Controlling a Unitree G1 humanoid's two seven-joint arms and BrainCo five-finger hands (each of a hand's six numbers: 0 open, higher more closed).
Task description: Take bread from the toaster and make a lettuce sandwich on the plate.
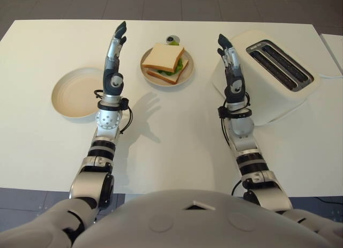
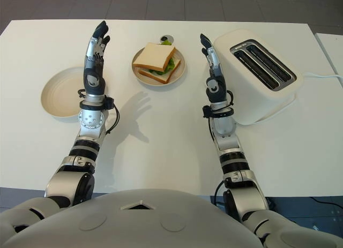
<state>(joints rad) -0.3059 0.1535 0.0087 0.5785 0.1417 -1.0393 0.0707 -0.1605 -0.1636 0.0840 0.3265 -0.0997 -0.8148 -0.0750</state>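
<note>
The sandwich (image 1: 165,63) sits stacked on the plate (image 1: 187,75) between left hand (image 1: 113,60) and right hand (image 1: 231,66), both upright, fingers straight and holding nothing, toaster (image 1: 268,92) seemingly empty, so a careless inward swing could topple the top slice.

Bare table (image 1: 177,146) before the sandwich plate (image 1: 188,75); toaster (image 1: 268,90) just beside right hand (image 1: 233,76)

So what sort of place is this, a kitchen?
More likely a test room staged as a kitchen: a white table holding a toaster, a sandwich on a plate and an empty dish, grey floor tiles behind.
</note>
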